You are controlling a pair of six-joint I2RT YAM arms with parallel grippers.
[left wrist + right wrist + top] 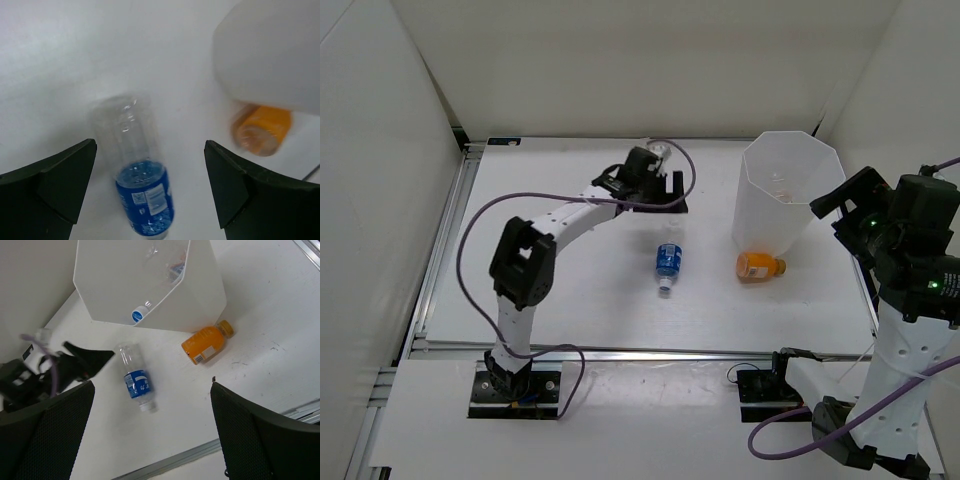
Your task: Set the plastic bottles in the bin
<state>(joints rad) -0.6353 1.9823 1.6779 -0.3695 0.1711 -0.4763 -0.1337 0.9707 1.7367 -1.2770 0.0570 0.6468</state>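
The bin (pixel 788 195) stands at the far right; it also shows in the right wrist view (pixel 115 285) and the left wrist view (pixel 270 55). A clear bottle (pixel 165 267) lies inside it. The blue-label bottle (pixel 667 265) lies mid-table, and shows in the wrist views (pixel 142 192) (pixel 136 382). The orange bottle (pixel 760 266) (pixel 207 344) (pixel 260 130) lies against the bin's base. My left gripper (pixel 672 192) (pixel 150 150) is open and empty, above and beyond the blue-label bottle. My right gripper (pixel 835 205) (pixel 151 390) is open and empty, raised beside the bin.
White walls close in the back and sides. A metal rail (pixel 650 352) runs along the table's near edge. The left arm's purple cable (pixel 470 235) loops over the left part of the table.
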